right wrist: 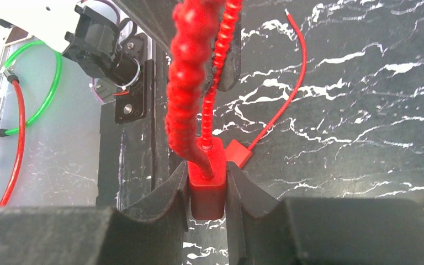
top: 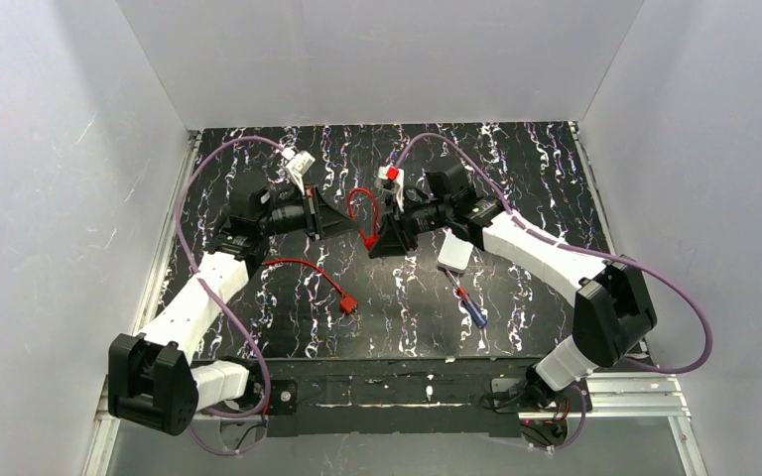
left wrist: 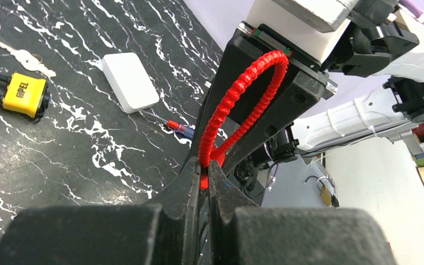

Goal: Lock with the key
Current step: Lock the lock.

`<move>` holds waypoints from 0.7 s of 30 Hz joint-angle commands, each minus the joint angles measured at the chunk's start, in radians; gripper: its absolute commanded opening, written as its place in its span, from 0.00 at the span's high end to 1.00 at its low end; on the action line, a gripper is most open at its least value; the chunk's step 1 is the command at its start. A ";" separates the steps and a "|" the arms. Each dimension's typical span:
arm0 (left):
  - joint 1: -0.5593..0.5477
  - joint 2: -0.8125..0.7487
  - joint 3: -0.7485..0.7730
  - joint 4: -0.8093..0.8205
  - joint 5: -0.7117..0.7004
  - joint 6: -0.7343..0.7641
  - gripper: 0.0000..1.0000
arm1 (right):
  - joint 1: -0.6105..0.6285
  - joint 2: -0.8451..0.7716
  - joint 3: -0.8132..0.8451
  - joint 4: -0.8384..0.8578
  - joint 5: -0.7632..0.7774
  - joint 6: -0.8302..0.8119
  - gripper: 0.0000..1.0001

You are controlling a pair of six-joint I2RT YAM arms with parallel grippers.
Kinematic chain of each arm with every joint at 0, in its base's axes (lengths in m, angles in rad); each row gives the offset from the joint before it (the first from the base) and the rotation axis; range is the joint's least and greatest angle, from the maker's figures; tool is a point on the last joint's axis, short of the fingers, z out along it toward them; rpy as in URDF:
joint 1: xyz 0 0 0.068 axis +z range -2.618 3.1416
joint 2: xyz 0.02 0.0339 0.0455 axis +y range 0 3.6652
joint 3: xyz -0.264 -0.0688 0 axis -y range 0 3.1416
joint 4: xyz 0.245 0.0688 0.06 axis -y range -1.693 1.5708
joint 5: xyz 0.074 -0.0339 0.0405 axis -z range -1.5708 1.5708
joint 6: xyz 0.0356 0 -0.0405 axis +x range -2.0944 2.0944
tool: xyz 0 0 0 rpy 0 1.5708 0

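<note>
A yellow padlock (left wrist: 25, 94) with a black shackle lies on the marbled table in the left wrist view, and a silver key (left wrist: 25, 58) lies just beyond it. The padlock and key are hidden in the top view. Both grippers meet mid-table on a red ribbed cable seal (top: 360, 203). My left gripper (left wrist: 205, 168) is shut on the seal's ribbed cord (left wrist: 243, 88). My right gripper (right wrist: 208, 171) is shut on the seal's red block (right wrist: 208, 190), and the cord loops up out of that block.
A second red seal (top: 347, 302) with a thin wire lies left of centre. A white box (top: 454, 254) and a red and blue screwdriver (top: 471, 307) lie under the right arm. White walls enclose the table on three sides.
</note>
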 commanded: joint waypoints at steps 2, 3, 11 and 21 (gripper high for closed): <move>-0.064 0.024 -0.066 -0.047 0.071 0.018 1.00 | 0.000 -0.005 0.101 0.100 0.033 0.009 0.99; -0.072 0.021 -0.070 -0.046 0.069 0.019 1.00 | -0.005 -0.003 0.105 0.106 0.037 0.019 0.99; -0.092 0.032 -0.100 -0.047 0.036 -0.006 1.00 | -0.024 0.026 0.126 0.288 -0.014 0.203 0.99; -0.094 0.000 -0.122 -0.045 0.033 -0.028 1.00 | -0.067 0.035 0.116 0.415 0.060 0.331 0.99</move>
